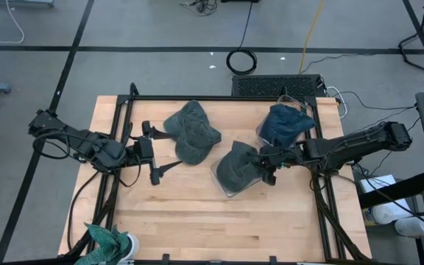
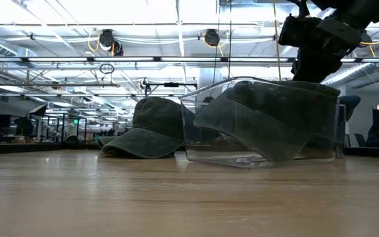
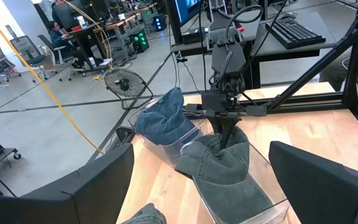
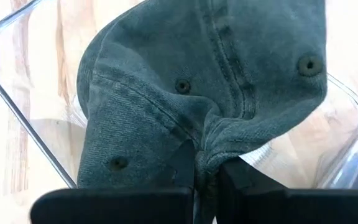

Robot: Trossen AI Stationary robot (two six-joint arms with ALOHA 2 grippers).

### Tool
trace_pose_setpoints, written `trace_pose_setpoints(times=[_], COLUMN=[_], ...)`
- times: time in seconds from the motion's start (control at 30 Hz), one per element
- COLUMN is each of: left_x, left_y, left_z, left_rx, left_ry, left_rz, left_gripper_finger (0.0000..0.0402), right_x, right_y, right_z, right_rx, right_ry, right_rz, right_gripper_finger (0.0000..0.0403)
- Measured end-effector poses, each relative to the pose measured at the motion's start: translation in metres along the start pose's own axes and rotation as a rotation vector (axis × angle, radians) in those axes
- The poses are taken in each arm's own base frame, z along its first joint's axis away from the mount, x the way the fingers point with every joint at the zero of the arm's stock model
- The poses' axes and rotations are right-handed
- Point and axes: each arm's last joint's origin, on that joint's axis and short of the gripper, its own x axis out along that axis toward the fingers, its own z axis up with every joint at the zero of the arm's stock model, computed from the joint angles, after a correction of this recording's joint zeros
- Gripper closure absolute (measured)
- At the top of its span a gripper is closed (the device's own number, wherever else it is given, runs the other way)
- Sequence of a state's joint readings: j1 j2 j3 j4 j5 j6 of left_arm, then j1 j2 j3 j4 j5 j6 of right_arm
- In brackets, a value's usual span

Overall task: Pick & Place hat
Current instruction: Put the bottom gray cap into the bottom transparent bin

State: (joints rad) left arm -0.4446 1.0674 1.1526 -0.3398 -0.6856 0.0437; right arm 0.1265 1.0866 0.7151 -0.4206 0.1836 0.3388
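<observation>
Four cams here. The high one hangs over the table [image 1: 197, 221] looking straight down, with both arms and some floor in frame. The low one sits at tabletop level, looking flat across the wood into the room, pretty close to the clear bin [image 2: 262, 122]. The left wrist cam looks across at that same bin [image 3: 229, 186] and the other arm. The right wrist cam is jammed right up against the bin's green cap [image 4: 197, 93], also seen around 3 o'clock of table centre from above.
</observation>
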Motion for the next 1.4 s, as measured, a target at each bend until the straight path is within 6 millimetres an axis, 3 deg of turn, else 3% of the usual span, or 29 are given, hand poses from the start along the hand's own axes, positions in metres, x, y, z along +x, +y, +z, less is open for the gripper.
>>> trace_pose_setpoints(times=[0.17,0.57,0.87,1.2,1.4], left_x=[0.000,0.000,0.000,0.000,0.000], left_y=[0.000,0.000,0.000,0.000,0.000], left_z=[0.000,0.000,0.000,0.000,0.000], left_rx=[0.000,0.000,0.000,0.000,0.000], left_ry=[0.000,0.000,0.000,0.000,0.000], left_rz=[0.000,0.000,0.000,0.000,0.000], left_gripper_finger=[0.0023,0.0023,0.0023,0.0023,0.0023], right_x=[0.008,0.009,0.008,-0.011,-0.021], right_y=[-0.004,-0.006,-0.004,-0.004,-0.005], right_z=[-0.010,-0.010,-0.004,0.005,0.009], right_rx=[-0.039,-0.020,0.013,0.036,0.039], right_ry=[0.012,0.007,-0.050,-0.185,-0.264], right_rz=[-0.006,0.012,0.032,0.078,0.102], right_gripper_finger=[0.0391,0.0381,0.0326,0.0228,0.0209])
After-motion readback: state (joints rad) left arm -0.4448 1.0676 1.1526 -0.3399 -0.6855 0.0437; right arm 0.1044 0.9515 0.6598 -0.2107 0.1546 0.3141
